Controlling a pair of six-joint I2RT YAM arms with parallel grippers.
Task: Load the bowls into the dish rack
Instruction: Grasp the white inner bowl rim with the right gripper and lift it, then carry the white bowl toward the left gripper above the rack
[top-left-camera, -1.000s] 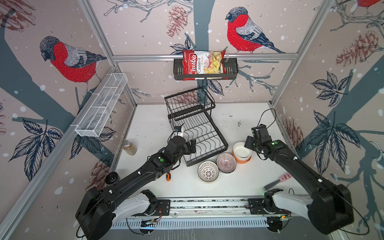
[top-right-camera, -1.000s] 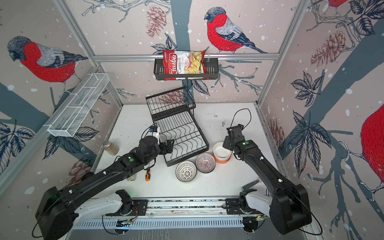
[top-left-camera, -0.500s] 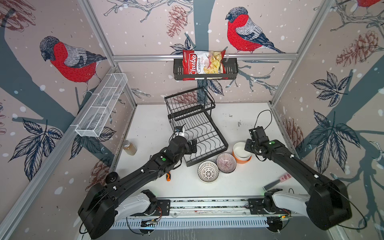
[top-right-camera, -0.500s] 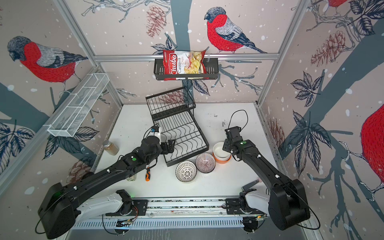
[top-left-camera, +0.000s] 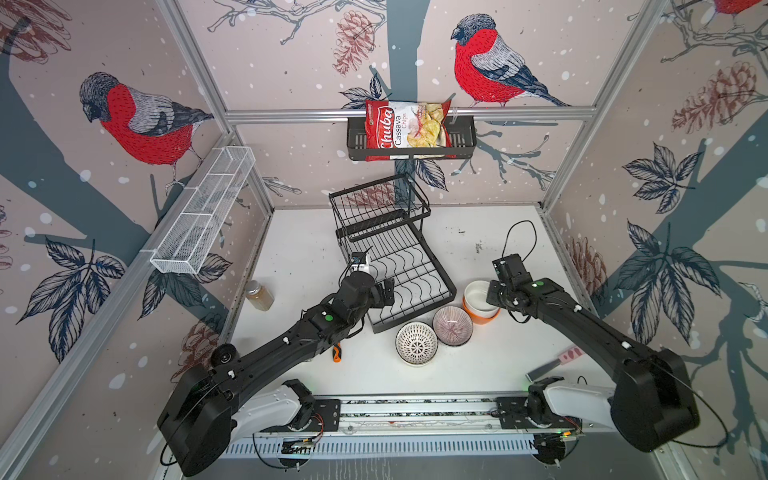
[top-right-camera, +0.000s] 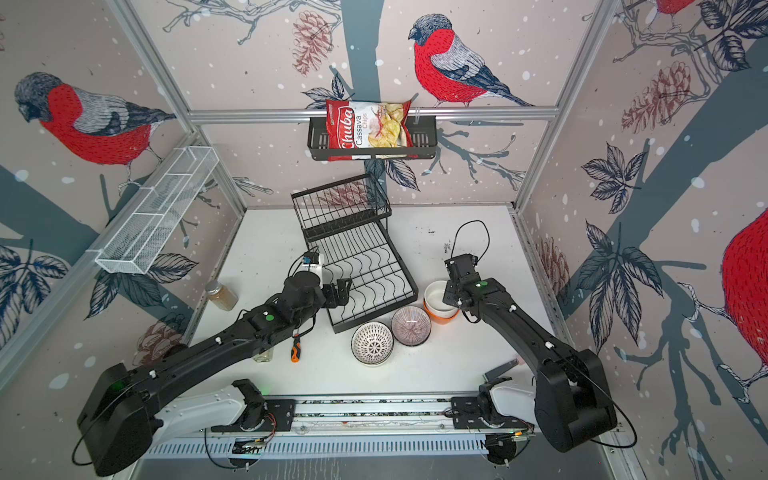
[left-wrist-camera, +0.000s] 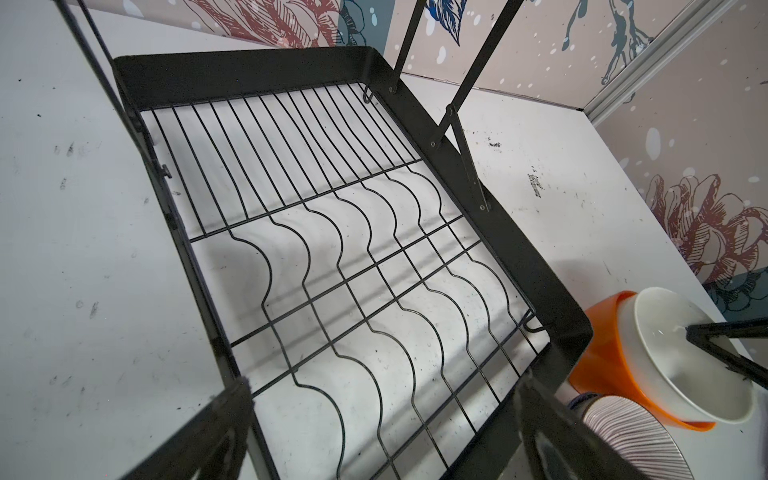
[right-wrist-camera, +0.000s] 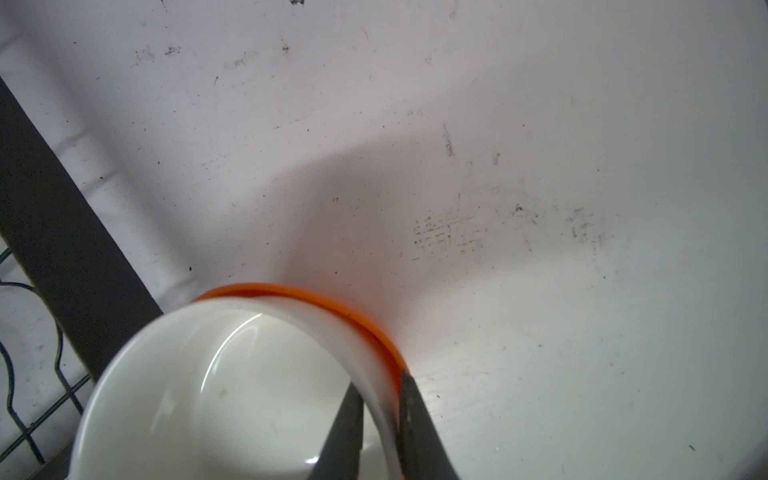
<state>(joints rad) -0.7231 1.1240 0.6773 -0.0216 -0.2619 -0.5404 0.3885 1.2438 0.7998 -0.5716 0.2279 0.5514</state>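
The white bowl (top-left-camera: 477, 296) sits nested in the orange bowl (top-left-camera: 484, 320), right of the dish rack (top-left-camera: 409, 274). My right gripper (right-wrist-camera: 380, 384) is shut on the white bowl's (right-wrist-camera: 232, 395) wall, one finger inside and the other outside against the orange bowl's rim (right-wrist-camera: 332, 305). A purple-striped bowl (top-left-camera: 452, 325) and a black-and-white bowl (top-left-camera: 416, 343) stand on the table before the rack's front corner. My left gripper (left-wrist-camera: 384, 395) hangs open and empty over the rack's lower tray (left-wrist-camera: 478, 187), and in both top views it (top-left-camera: 384, 293) is at the rack's front left side.
A black shelf basket with a chips bag (top-left-camera: 411, 141) hangs on the back wall and a long white mesh tray (top-left-camera: 203, 216) on the left wall. A jar (top-left-camera: 259, 295), an orange-handled screwdriver (top-left-camera: 336, 352) and a pink-ended tool (top-left-camera: 557, 360) lie on the table.
My right gripper's jaws have closed from well apart onto the white bowl's wall. The left arm has hardly moved and stays open.
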